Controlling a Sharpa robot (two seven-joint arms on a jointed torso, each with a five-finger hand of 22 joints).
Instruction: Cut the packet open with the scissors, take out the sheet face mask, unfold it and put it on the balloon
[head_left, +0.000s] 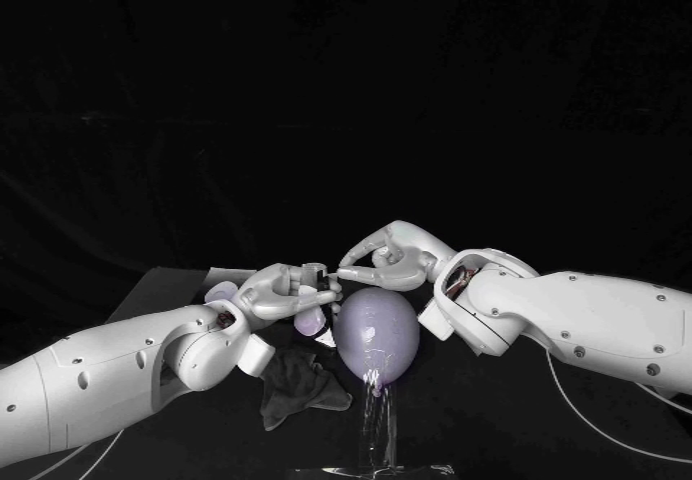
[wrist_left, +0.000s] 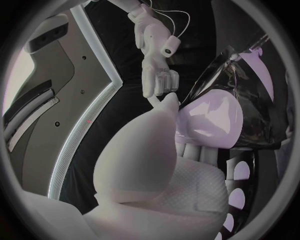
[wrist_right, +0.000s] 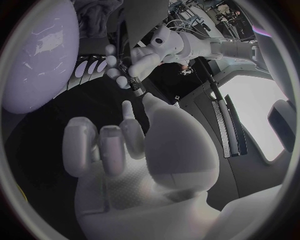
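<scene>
Tabletop (head_left: 166, 290) lies black beneath both arms. Above it the pale purple balloon (head_left: 378, 335) stands upright on a clear stem (head_left: 378, 425), between the two hands and just under them.

The left hand (head_left: 281, 292) hangs just beside the balloon's upper flank. Its white fingers (head_left: 310, 322) reach in close to the skin, and I cannot tell whether they touch it. The right hand (head_left: 387, 258) sits just above the balloon's crown. In the right wrist view most of its fingers curl in toward a palm with nothing in it, and one reaches out toward the left hand. The tips of the two hands meet over the crown, and in the left wrist view the right fingertips touch the left thumb's tip.

A crumpled dark grey heap (head_left: 303, 385) lies on the table under the left wrist, near the stem. Mask or packet, I cannot tell. A glossy dark film (wrist_left: 231, 75) shows close against the balloon in the left wrist view.

A small dark piece (wrist_right: 135, 85) sits at the left fingertips. I cannot tell whether it is pinched there or is part of the hand.
</scene>
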